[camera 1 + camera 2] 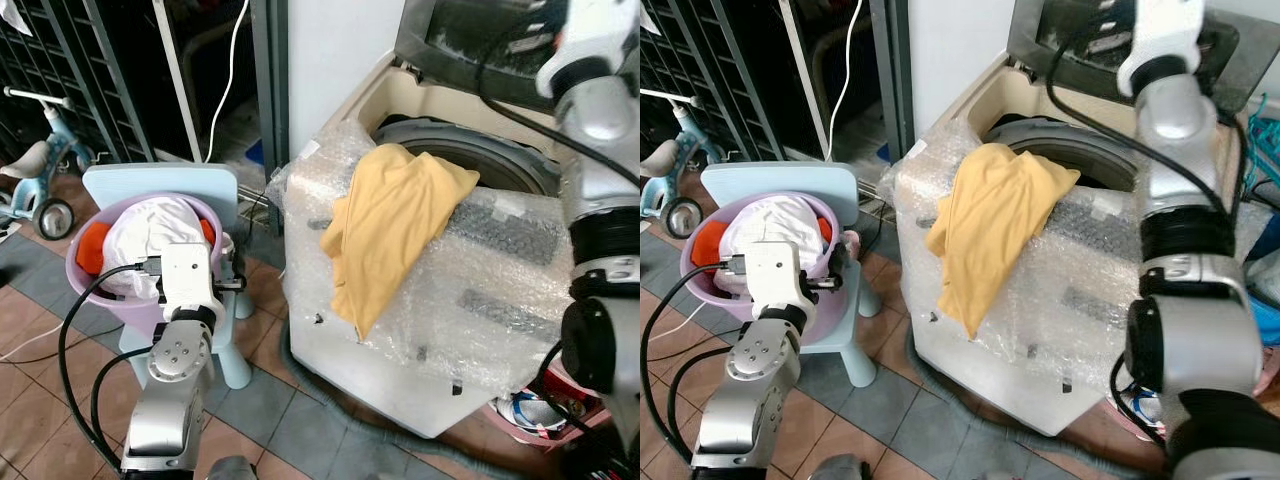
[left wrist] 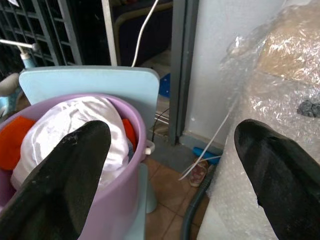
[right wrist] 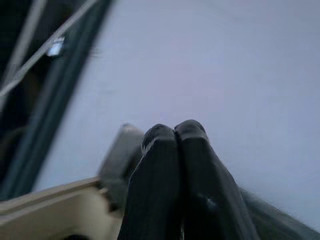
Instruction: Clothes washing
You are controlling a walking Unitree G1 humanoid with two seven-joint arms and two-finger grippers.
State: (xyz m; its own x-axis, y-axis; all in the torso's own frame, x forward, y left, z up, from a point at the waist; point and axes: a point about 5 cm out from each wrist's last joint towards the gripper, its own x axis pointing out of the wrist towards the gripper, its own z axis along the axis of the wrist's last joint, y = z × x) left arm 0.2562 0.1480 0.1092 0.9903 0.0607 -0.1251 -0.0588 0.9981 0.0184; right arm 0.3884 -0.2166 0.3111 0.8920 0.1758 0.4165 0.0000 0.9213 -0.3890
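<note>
One top-loading washing machine [image 1: 400,330], wrapped in bubble wrap [image 1: 500,300], stood at the right with its lid [image 1: 1120,40] raised against the white wall [image 3: 210,60]. One yellow garment [image 1: 390,225] hung over its front edge, nearly all on the bubble wrap in front of the drum opening [image 1: 480,155], with only its top end reaching the rim. One pale blue child's chair [image 1: 165,185] stood to the left, well apart from the machine, carrying one purple basin [image 1: 85,285]. The basin held one white cloth [image 1: 150,235] heaped over what seemed to be a single orange item [image 1: 92,245], mostly buried. One small tricycle [image 1: 45,190] sat far left by the dark grille.

The left gripper [image 2: 170,165] hovered beside the basin, fingers [image 2: 65,175] spread wide and empty. The right gripper [image 3: 180,145] was raised near the lid, fingers pressed together on nothing.
</note>
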